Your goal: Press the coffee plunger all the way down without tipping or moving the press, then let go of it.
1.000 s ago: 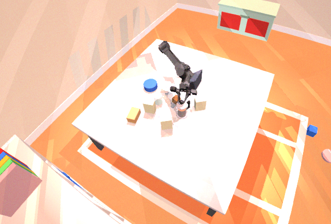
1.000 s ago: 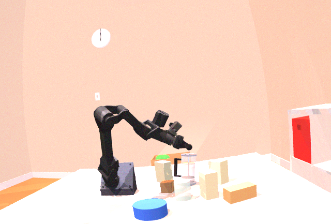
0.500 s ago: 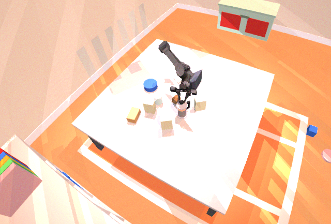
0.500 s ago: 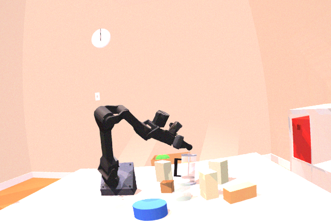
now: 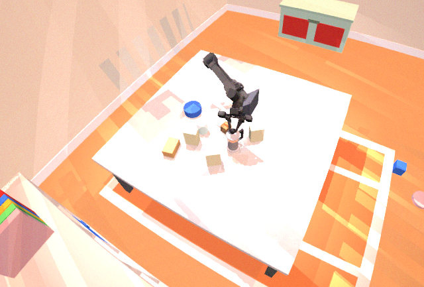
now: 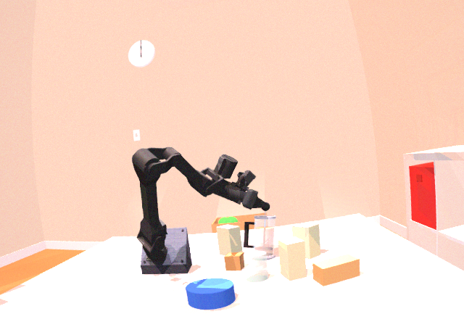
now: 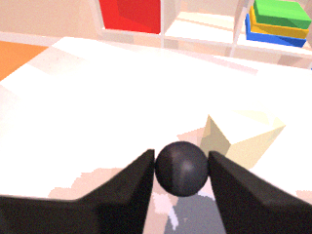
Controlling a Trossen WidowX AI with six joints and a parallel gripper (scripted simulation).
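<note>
Tool (image 7: 181, 168) clamped on plunger knob (image 7: 181, 169).

Top view high and oblique, exterior low (both share table (image 5: 308, 181)), wrist close.

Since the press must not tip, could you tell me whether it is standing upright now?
Upright: the glass press stands straight on the table, with the pincer shut on its plunger knob.

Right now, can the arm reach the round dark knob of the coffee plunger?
Yes: the tool is already shut on the round dark knob, one finger on each side, nothing in between.
</note>
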